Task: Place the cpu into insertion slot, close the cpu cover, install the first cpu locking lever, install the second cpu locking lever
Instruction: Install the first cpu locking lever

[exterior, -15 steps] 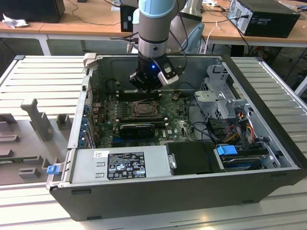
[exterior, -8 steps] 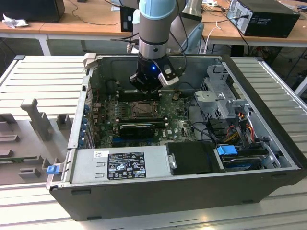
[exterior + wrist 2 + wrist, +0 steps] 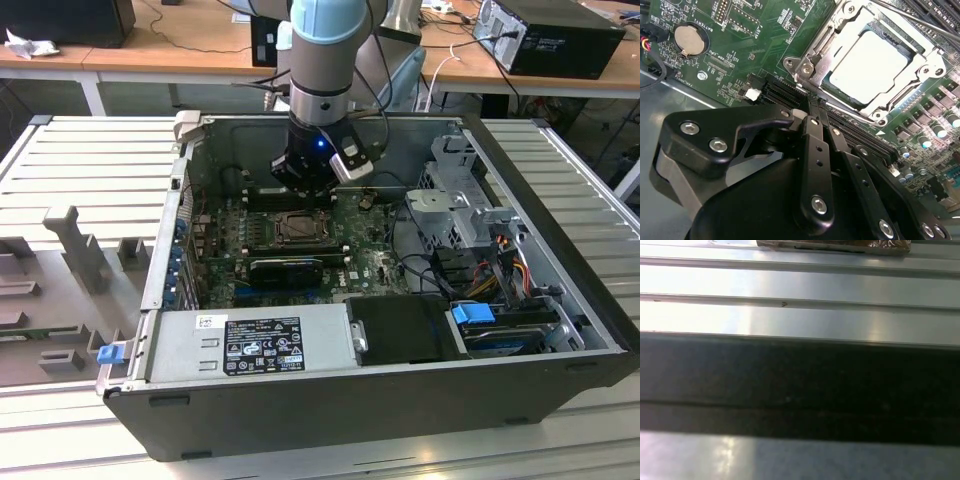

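My claw (image 3: 813,107) is pressed together and holds nothing, hanging just above the green board (image 3: 755,45). The second wrist view shows the pale chip (image 3: 867,65) lying in its socket (image 3: 912,102), with the silver cover (image 3: 837,35) down around it. The exterior view shows my arm (image 3: 320,60) reaching into the open computer box (image 3: 330,400).

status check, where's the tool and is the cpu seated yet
Tool shut, empty, hovering just off the socket's edge. Cpu seated in the insertion slot, cpu cover down over it. Nothing between tool and socket.
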Tool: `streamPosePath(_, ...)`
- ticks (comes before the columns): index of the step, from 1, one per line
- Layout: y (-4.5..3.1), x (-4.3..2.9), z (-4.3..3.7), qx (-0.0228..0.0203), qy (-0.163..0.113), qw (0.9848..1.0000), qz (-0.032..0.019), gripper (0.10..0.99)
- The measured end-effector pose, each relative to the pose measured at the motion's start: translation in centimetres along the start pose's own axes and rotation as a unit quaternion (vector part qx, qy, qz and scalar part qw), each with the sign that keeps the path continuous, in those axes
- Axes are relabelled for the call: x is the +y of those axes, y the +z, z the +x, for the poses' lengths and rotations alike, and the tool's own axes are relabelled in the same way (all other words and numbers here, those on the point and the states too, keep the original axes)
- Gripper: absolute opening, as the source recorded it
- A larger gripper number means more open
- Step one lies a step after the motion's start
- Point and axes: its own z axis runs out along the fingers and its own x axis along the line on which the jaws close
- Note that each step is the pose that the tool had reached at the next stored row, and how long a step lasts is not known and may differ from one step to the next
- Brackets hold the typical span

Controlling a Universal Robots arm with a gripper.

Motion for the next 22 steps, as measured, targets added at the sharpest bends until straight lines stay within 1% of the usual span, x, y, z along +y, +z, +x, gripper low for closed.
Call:
streamPosePath(5, 0.05, 0.00, -0.02, -0.0002, 0.002, 1.0000, 0.0010, 0.106)
streamPosePath(8, 0.09, -0.01, -0.05, -0.0001, 0.002, 1.0000, 0.0035, 0.106)
streamPosePath(9, 0.10, -0.01, -0.06, -0.0001, 0.002, 1.0000, 0.0055, 0.106)
streamPosePath(13, 0.12, -0.01, -0.07, 0.0001, 0.003, 1.0000, 0.0093, 0.106)
streamPosePath(17, 0.17, -0.02, -0.07, 0.0001, 0.004, 0.9999, 0.0116, 0.106)
streamPosePath(19, 0.21, -0.02, -0.08, 0.0002, 0.004, 0.9999, 0.0137, 0.106)
streamPosePath(22, 0.28, -0.03, -0.08, 0.0002, 0.004, 0.9999, 0.0150, 0.106)
